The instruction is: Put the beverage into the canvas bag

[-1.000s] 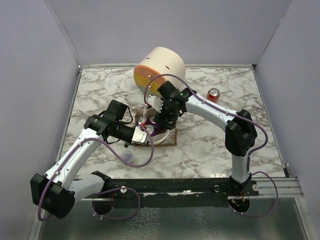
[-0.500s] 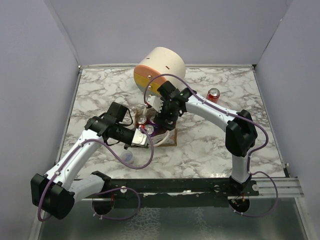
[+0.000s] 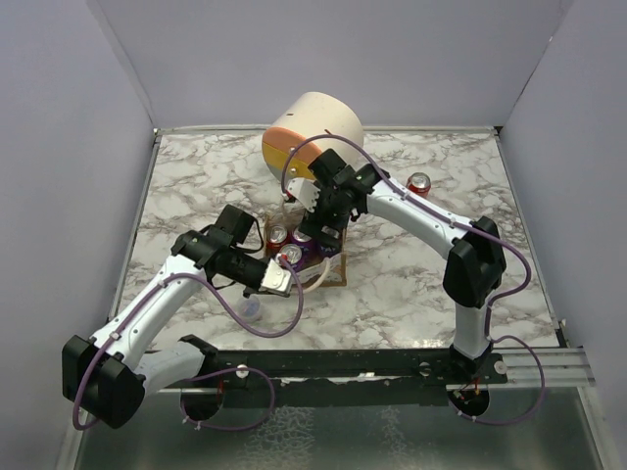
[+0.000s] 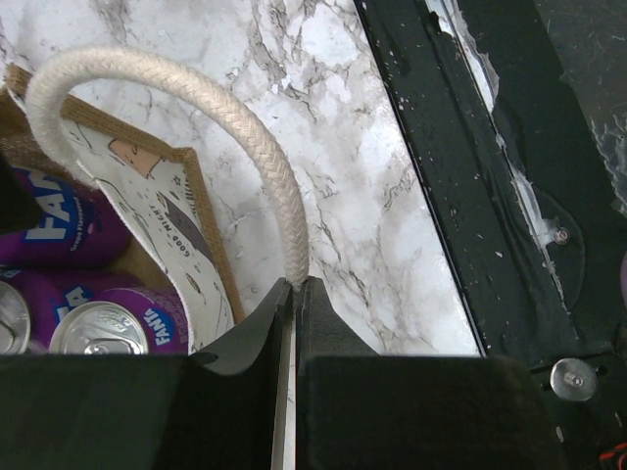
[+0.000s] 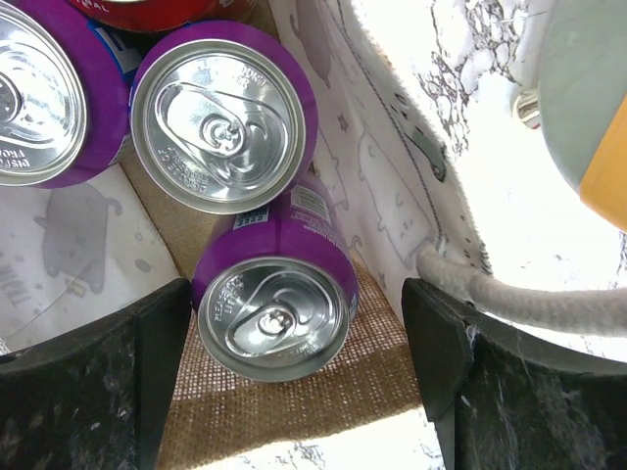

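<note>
overhead, the canvas bag [image 3: 328, 266] sits on the marble table [image 3: 196, 186], in front of the cream cylinder [image 3: 315, 129], with both arms meeting over it. a red can [image 3: 418, 183] stands well apart from the bag, to the bag's far right. this view shows only can tops in the bag's mouth and not how either tool is set.

the left wrist view settles one of them: the left gripper [image 4: 294, 291] is pressed together on the white rope handle [image 4: 201, 110], which arches up from the bag's near rim. purple cans show inside the bag beside the printed lining.

the right wrist view looks straight down into the bag. the right gripper [image 5: 294, 304] is spread wide and holds nothing, one finger on each side of a purple can [image 5: 277, 315] that rests on the bag's woven floor. a second purple can [image 5: 223, 116] touches it on the far side, a third [image 5: 34, 98] stands left of that, and a sliver of another red can [image 5: 186, 8] shows at the top edge. the bag's other handle [image 5: 529, 302] lies along the rim at right.
</note>
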